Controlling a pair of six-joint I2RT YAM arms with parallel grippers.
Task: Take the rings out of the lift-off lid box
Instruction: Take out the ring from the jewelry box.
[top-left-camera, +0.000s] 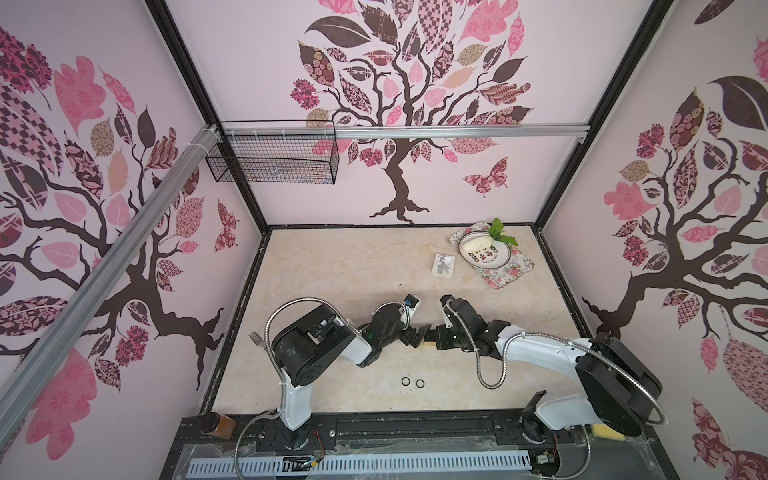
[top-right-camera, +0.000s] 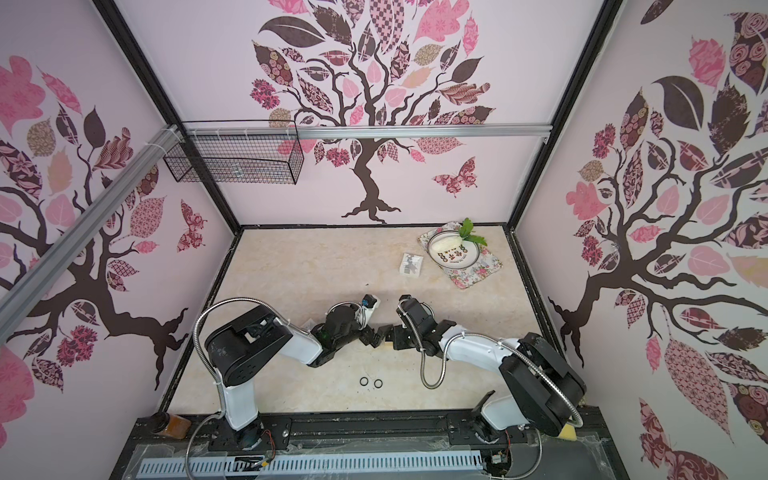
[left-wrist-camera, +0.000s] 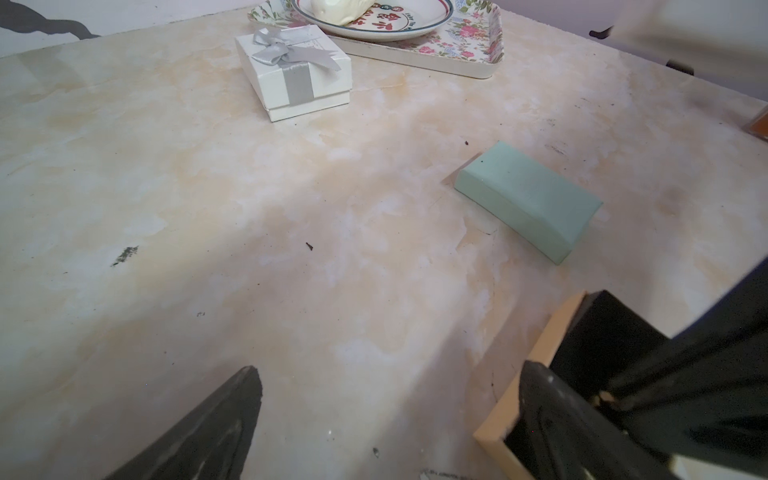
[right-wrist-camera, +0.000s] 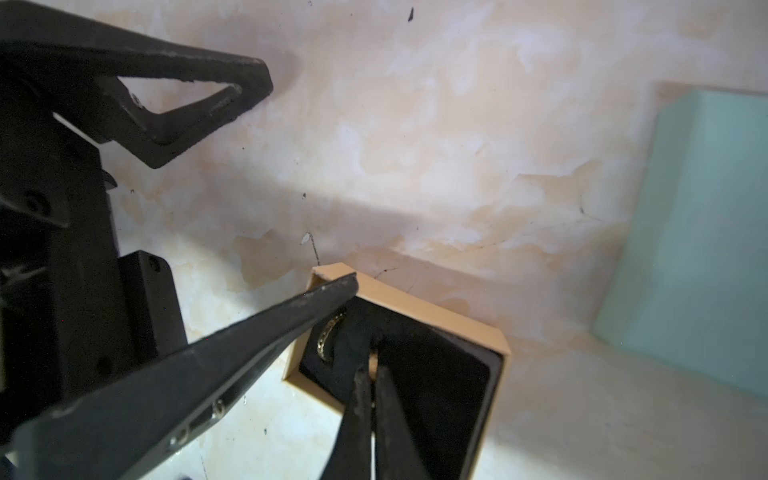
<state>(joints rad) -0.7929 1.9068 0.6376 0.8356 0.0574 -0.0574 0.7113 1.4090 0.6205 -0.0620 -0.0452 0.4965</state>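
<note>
Tan cardboard box (right-wrist-camera: 415, 307), rectangular, black velvety lining, lid off. Right gripper (right-wrist-camera: 374, 357) tips pinched together inside it; hold unclear. Textured gold ring (right-wrist-camera: 327, 338) in lining just beside tips. Left gripper (left-wrist-camera: 388, 374) spread wide, one finger on box corner. Two black rings (top-left-camera: 406, 381) on marbled table (top-left-camera: 332, 270) near box.

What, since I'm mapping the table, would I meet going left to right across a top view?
Amber jar → fork → two black rings → white gift box → floral tray → yellow sponge.
</note>
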